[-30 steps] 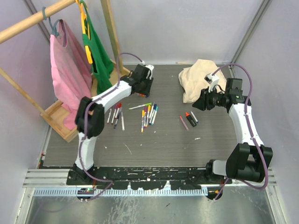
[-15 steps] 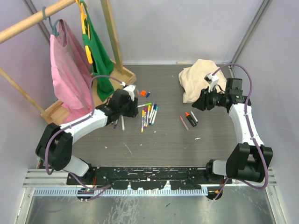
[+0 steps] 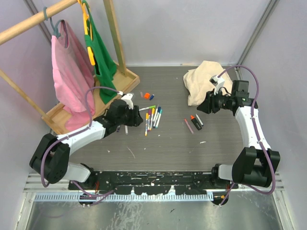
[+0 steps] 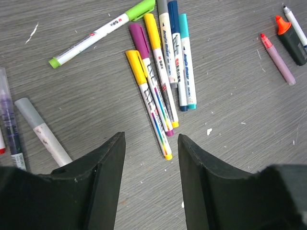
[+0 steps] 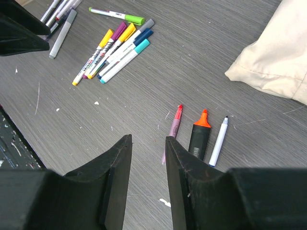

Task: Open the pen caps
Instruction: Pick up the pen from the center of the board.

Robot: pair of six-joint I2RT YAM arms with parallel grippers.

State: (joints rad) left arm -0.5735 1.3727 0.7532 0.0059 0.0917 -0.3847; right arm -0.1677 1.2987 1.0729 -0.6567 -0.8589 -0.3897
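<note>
Merely blurred print [image 4: 154, 93] beside pen caps [image 4: 135, 60]

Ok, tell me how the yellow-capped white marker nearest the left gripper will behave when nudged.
That yellow-capped white marker looks thin and round, so it probably rolls sideways. It touches a purple-capped marker, which would likely shift too.

1. Soft, even light from above me; bright throughout, only faint shadows.
2. No glare on the grey table [image 3: 172, 143].
3. My fingers [image 4: 103, 182] loom dark and slightly soft close to the wrist lens.
</note>
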